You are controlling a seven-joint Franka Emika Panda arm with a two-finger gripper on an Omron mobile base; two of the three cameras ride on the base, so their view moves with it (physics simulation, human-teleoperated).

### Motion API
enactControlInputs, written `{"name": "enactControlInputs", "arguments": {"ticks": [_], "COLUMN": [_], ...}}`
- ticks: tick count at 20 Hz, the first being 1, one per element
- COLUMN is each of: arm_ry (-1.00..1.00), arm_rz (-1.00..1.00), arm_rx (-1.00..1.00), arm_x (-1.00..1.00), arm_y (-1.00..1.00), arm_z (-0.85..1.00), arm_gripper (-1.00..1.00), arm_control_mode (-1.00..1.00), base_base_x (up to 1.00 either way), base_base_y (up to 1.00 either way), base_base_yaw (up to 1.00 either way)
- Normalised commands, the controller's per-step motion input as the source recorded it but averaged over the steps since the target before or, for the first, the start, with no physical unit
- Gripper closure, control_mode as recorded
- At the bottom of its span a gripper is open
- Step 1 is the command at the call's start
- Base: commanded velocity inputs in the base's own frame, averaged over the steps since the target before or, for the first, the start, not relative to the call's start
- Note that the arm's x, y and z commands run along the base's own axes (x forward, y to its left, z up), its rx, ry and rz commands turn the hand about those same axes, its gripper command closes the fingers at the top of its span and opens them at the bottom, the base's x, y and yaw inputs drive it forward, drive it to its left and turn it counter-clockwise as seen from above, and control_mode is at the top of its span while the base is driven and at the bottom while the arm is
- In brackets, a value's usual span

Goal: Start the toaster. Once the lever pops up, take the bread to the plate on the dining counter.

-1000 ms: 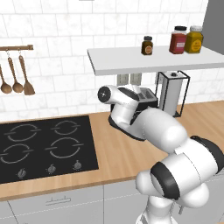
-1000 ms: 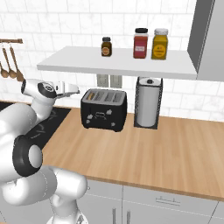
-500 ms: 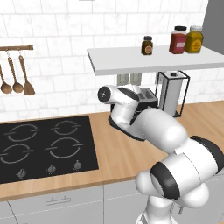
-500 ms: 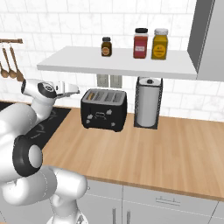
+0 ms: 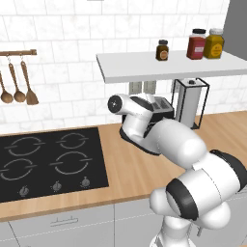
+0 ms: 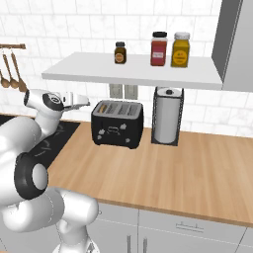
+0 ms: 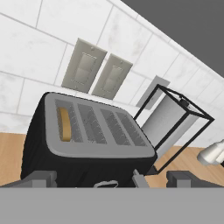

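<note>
One slice of bread [image 7: 64,124] sits in my toaster's [image 6: 117,123] leftmost slot. My gripper [image 7: 111,178] hovers near it, fingers spread apart and empty.

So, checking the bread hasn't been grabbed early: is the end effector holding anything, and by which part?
Nothing is held. The end effector is open, short of the toaster; the bread sits in a slot.

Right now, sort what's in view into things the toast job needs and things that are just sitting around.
Needed:
- small black boxy toaster
- tan bread slice in its end slot
- open end effector

Sitting around:
- wire-framed paper towel stand
- three jars on the white shelf
- black hob
- hanging wooden spoons
</note>
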Motion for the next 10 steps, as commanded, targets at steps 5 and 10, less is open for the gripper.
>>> {"name": "enactControlInputs", "arguments": {"ticks": [5, 10], "arm_ry": [0.00, 0.00], "arm_rz": [0.00, 0.00], "arm_rx": [0.00, 0.00], "arm_x": [0.00, 0.00], "arm_y": [0.00, 0.00], "arm_z": [0.00, 0.00], "arm_gripper": [-1.00, -1.00], "arm_control_mode": [-1.00, -1.00], "base_base_x": [0.00, 0.00], "base_base_y": [0.00, 0.00], "base_base_yaw": [0.00, 0.00]}}
